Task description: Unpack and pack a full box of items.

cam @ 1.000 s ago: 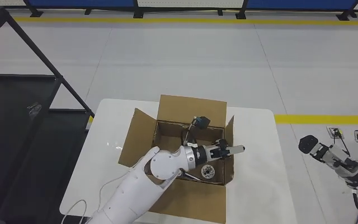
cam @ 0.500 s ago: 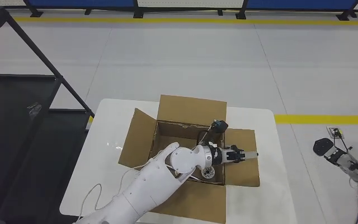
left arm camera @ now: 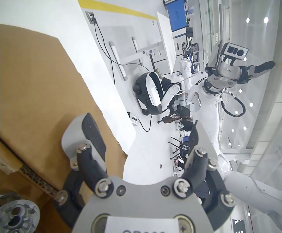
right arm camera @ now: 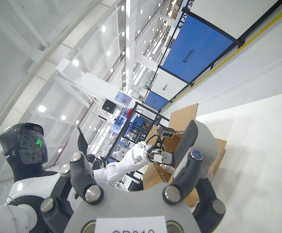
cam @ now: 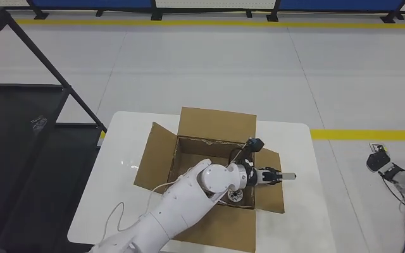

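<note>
The left claw (cam: 281, 174), fingers apart and empty, is held over the right flap of the cardboard box (cam: 215, 121) on the tabletop (cam: 123, 171); the right claw (right arm camera: 136, 132), likewise spread, is held well aside.

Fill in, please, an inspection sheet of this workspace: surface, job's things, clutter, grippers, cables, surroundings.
Surface: white table, bearing the box.
Job's things: cardboard box, open, flaps spread; a round metal part inside, by its right wall.
Clutter: nothing seen.
Grippers: left gripper at the edge of the right flap, jaws open, empty; right gripper raised, off the table to the right, jaws open, empty.
Cables: black cables on the floor, running from a socket.
Surroundings: yellow line on the floor; black frame left of the table.
</note>
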Robot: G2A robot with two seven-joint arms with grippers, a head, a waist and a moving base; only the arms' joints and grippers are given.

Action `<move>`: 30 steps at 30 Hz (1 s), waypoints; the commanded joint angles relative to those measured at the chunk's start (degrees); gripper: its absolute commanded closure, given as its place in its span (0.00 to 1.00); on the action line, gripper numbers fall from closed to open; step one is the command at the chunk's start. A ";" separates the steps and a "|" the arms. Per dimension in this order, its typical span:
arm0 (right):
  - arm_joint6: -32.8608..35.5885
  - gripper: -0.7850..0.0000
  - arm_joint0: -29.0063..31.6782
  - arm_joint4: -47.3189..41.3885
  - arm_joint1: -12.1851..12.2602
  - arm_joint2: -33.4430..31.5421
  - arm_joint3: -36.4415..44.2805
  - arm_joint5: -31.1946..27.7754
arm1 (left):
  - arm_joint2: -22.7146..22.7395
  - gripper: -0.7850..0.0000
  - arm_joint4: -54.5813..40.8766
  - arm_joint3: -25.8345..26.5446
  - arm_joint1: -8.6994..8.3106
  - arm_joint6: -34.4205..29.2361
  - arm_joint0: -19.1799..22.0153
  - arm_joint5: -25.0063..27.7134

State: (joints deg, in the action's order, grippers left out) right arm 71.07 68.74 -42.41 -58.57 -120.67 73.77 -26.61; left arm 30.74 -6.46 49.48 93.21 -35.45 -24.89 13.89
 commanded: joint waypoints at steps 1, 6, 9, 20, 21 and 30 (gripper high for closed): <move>-0.05 0.00 0.00 -0.04 0.00 0.00 -0.02 0.07 | 0.46 0.00 -0.01 -0.20 0.23 0.25 0.19 0.55; -0.05 0.00 0.00 -0.04 0.00 0.00 -0.02 0.07 | 3.11 0.00 -0.41 0.14 -0.04 1.01 -0.05 2.74; -0.05 0.00 0.00 -0.04 0.00 0.00 -0.02 0.07 | 5.14 0.00 0.26 1.69 -0.68 1.78 -0.73 3.80; -3.14 0.00 0.67 8.64 0.18 4.78 12.40 -3.06 | 20.94 0.00 8.41 22.96 -7.22 2.51 -10.92 1.55; -3.33 0.00 0.57 10.65 0.26 5.51 14.01 -3.41 | 23.41 0.00 9.18 26.17 -8.07 1.98 -12.94 0.75; -7.86 0.00 -1.74 34.81 0.64 15.84 27.46 -3.56 | 45.58 0.00 12.00 54.20 -13.51 -0.53 -34.76 -3.62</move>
State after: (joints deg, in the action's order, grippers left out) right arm 64.09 67.33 -11.28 -57.92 -106.20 99.99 -30.48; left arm 73.69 5.85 100.67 80.06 -35.75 -56.85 10.13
